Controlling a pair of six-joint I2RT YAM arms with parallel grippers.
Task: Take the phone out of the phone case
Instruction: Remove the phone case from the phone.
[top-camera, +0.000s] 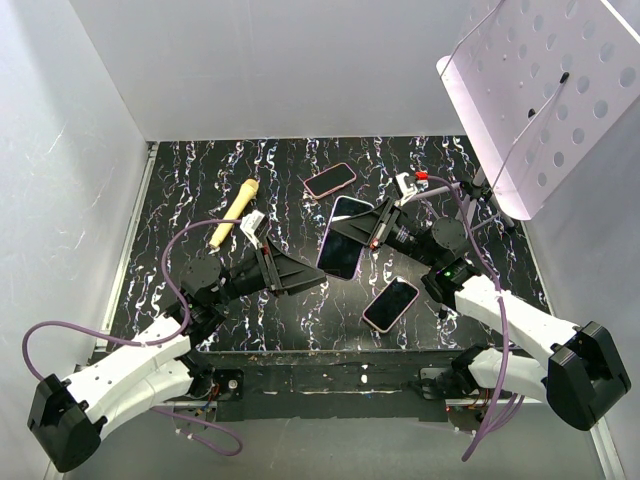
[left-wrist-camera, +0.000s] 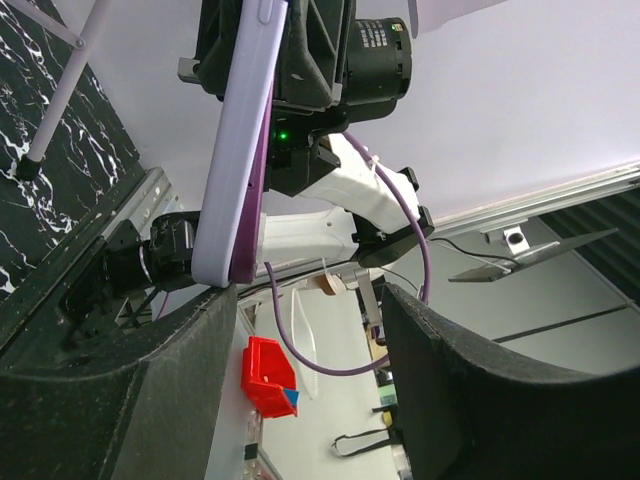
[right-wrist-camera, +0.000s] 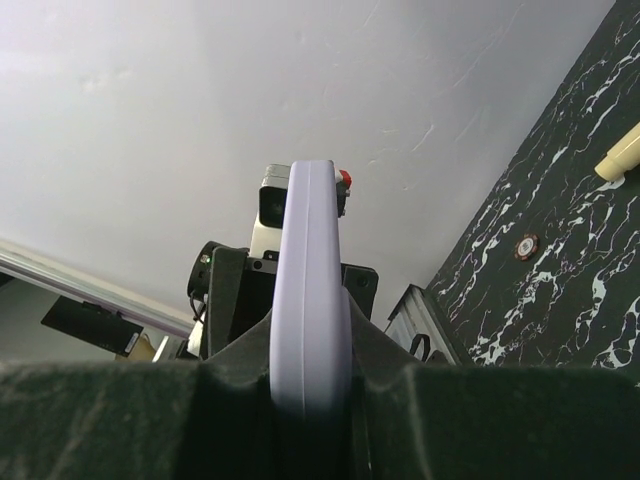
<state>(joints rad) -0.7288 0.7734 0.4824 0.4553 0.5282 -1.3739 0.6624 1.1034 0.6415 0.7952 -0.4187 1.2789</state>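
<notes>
The phone (top-camera: 341, 248), dark screen up, sits in a lavender phone case (right-wrist-camera: 310, 290) and is held tilted above the table. My right gripper (right-wrist-camera: 310, 350) is shut on the case's edge, clamping it between both fingers; in the top view that gripper (top-camera: 378, 228) is at the phone's right side. My left gripper (left-wrist-camera: 310, 300) is open, its jaws wide apart with nothing between them. The case's lower end (left-wrist-camera: 222, 262) rests right at the tip of the left finger (left-wrist-camera: 150, 380). In the top view the left gripper (top-camera: 316, 276) points at the phone's lower left edge.
Two other phones in pink cases lie on the black marbled table (top-camera: 200, 180), one at the back (top-camera: 330, 180) and one at the front (top-camera: 390, 304). A cream roller-like stick (top-camera: 234, 212) lies at the left. A white perforated board (top-camera: 545, 90) leans in at the upper right.
</notes>
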